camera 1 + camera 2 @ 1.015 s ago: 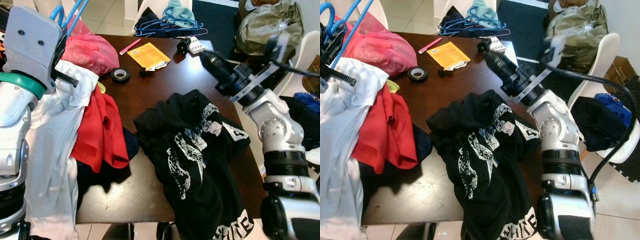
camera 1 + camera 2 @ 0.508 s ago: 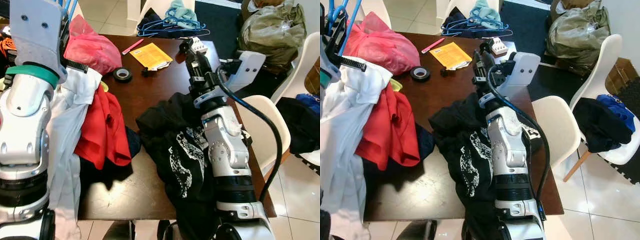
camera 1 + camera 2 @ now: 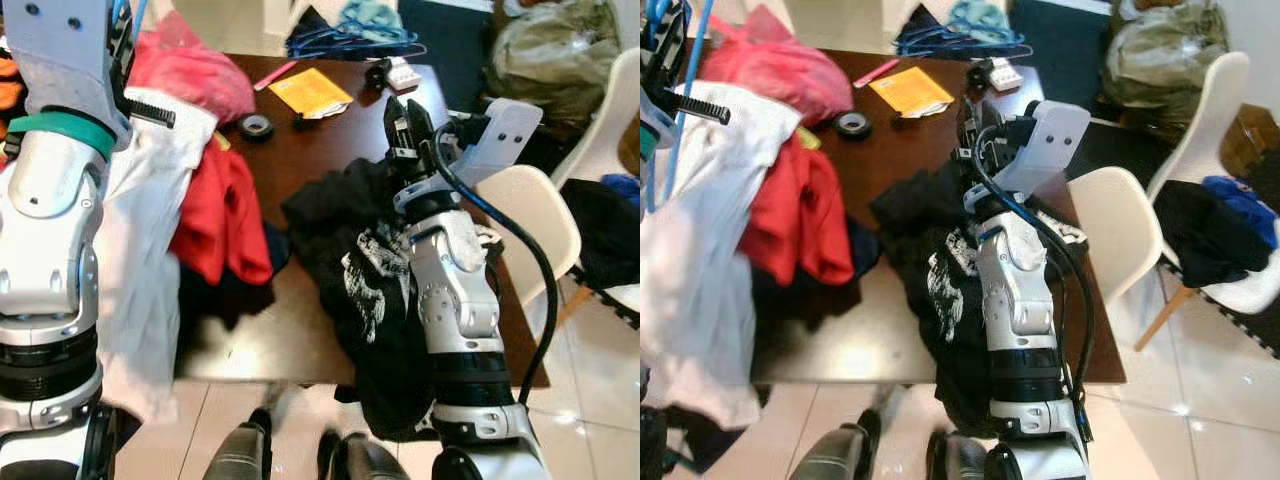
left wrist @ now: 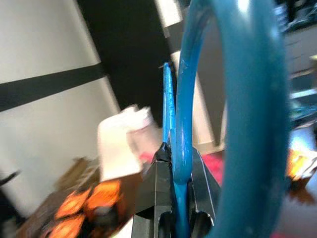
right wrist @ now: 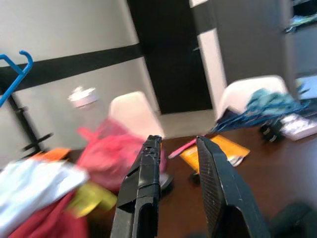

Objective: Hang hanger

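My left gripper [image 4: 177, 148] is shut on the neck of a blue hanger [image 4: 237, 99], held up at the left of the table. A white shirt [image 3: 140, 260] lies on the table and drapes down over the table's left edge. My right gripper [image 3: 409, 115] stands raised over the middle of the dark table [image 3: 310, 145], above a black printed shirt [image 3: 350, 270]. Its fingers [image 5: 148, 148] are open with nothing between them, pointing toward the far side of the table.
A red garment [image 3: 220, 210], a pink bag [image 3: 190, 70], a black tape roll [image 3: 257, 126] and an orange packet [image 3: 310, 92] lie on the table. Several blue hangers [image 3: 350, 38] are piled beyond it. A white chair [image 3: 525, 215] stands at the right, an olive bag [image 3: 550, 60] behind it.
My right arm swung in from the right and now stands upright over the black shirt. The view has pulled back and tilted down. The left gripper still holds the hanger.
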`<state>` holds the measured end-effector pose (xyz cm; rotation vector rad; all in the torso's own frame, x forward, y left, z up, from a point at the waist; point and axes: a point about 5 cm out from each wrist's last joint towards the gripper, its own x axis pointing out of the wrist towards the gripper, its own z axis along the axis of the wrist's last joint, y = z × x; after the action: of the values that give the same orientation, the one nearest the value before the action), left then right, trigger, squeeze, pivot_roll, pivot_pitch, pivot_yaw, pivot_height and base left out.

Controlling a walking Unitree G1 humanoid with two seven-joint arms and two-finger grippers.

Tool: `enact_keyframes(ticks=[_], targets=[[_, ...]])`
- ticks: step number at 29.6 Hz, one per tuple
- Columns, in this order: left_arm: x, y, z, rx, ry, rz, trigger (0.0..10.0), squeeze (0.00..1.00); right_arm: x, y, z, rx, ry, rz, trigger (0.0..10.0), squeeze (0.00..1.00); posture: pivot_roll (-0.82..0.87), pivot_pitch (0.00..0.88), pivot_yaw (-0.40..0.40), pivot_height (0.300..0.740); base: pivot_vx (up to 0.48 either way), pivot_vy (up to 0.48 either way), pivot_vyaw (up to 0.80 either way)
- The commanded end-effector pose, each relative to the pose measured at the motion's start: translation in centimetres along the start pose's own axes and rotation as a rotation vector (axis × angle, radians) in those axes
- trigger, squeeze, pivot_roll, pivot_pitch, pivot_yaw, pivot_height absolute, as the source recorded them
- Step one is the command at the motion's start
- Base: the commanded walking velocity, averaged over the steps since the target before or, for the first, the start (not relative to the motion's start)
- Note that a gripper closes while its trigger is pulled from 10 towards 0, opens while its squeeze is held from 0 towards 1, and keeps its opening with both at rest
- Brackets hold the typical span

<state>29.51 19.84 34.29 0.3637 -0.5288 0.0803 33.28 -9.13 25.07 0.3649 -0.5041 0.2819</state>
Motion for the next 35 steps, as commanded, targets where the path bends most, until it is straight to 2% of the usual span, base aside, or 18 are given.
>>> enact_keyframes(ticks=[1,35], targets=[[0.1,-0.4,0.1,0.001,-0.008,-0.010,10.0,0.00,-0.4,0.2,-0.2,0.028,-0.010,-0.025,10.0,0.00,0.23,0.072,-0.022,0.740,-0.382,0.000,0.00],[0.6,-1.3,-0.5,0.006,-0.011,-0.052,10.0,0.00,-1.1,-1.0,-0.8,-0.013,0.011,-0.091,10.0,0.00,0.20,0.062,0.003,0.740,-0.361,0.000,0.00]])
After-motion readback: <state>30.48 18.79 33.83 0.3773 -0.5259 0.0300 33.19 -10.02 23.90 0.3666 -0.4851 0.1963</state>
